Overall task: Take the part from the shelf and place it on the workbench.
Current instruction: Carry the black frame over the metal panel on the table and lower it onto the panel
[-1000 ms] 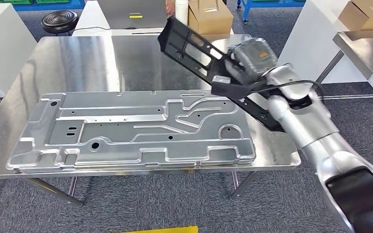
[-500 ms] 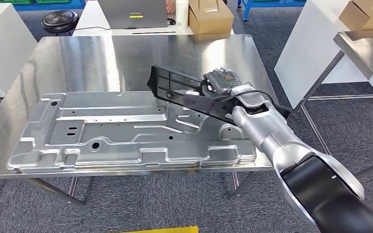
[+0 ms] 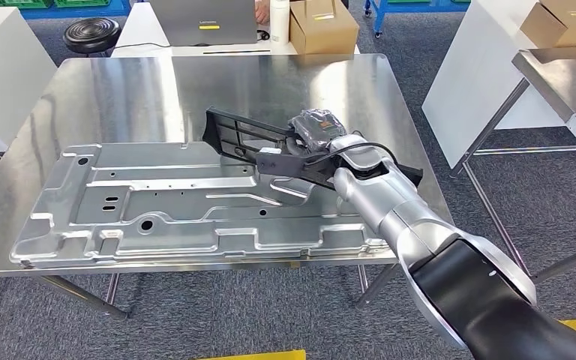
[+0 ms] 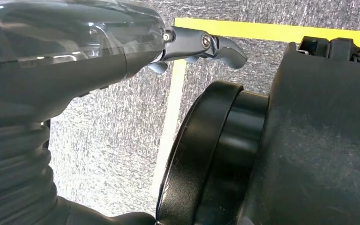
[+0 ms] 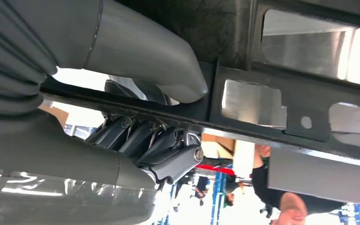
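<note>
R hand [image 3: 316,129] hides mid of black part [image 3: 234,132]; part's underside contact w/ panel [image 3: 157,202] can't tell.

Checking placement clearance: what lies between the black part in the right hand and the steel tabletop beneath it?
In the head view, the large stamped metal panel lies on the workbench under the black part, which the right hand holds over the panel's far right corner.
</note>
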Robot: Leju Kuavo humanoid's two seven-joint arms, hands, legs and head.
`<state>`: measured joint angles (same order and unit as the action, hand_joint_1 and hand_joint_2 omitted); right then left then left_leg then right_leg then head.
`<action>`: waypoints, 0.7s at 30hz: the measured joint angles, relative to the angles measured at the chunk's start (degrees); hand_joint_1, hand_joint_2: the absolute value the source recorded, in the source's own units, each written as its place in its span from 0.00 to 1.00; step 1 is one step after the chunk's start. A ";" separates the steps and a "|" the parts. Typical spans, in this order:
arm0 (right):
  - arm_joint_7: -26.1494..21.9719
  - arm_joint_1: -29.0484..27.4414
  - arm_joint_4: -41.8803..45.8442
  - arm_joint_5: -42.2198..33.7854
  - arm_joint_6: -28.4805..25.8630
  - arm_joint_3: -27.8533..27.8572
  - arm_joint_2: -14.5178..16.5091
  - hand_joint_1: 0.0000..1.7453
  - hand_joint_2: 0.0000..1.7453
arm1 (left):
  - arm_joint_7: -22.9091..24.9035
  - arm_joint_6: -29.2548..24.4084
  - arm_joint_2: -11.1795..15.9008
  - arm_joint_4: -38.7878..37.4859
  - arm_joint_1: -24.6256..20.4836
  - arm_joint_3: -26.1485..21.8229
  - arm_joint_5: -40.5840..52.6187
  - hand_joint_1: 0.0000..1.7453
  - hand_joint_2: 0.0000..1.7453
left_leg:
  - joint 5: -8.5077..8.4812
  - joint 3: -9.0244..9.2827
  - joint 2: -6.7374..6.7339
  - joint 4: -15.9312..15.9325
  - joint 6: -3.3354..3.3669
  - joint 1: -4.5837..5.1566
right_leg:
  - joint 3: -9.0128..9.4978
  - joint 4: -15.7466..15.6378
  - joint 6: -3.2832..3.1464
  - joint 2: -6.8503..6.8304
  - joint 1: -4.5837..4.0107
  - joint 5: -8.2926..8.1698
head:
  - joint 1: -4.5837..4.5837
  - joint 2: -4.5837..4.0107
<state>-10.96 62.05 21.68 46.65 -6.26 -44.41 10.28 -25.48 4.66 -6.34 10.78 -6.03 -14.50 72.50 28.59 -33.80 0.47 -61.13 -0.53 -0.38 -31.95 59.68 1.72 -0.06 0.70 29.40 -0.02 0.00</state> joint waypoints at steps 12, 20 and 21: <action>3.68 4.81 -1.73 0.29 5.38 0.16 -1.20 1.00 1.00 | -0.05 -0.02 0.18 0.00 0.18 0.31 -0.96 0.00 1.00 | 0.00 -0.12 0.08 -0.01 0.00 0.04 | -0.06 0.00 0.00 -0.07 0.03 0.00 | -0.04 0.00; 7.06 11.69 -2.65 2.25 8.03 0.15 -3.84 1.00 1.00 | -0.23 -0.01 0.37 0.00 0.34 0.31 -1.16 0.00 1.00 | 0.00 -0.22 0.09 -0.01 0.01 0.07 | -0.15 0.00 0.00 -0.12 0.05 -0.01 | -0.06 0.00; 7.45 12.31 -2.72 2.38 8.78 0.13 -3.89 1.00 1.00 | -0.24 -0.02 0.38 0.00 0.34 0.31 -1.19 0.00 1.00 | 0.00 -0.23 0.10 -0.01 0.01 0.07 | -0.15 0.00 0.00 -0.12 0.04 -0.01 | -0.04 0.00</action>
<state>-3.51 74.36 18.96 49.03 2.51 -44.29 6.39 -25.72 4.64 -5.96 10.78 -5.69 -14.19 71.31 28.59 -34.02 0.58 -61.15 -0.52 -0.31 -32.10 59.68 1.71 -0.18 0.74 29.39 -0.07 0.00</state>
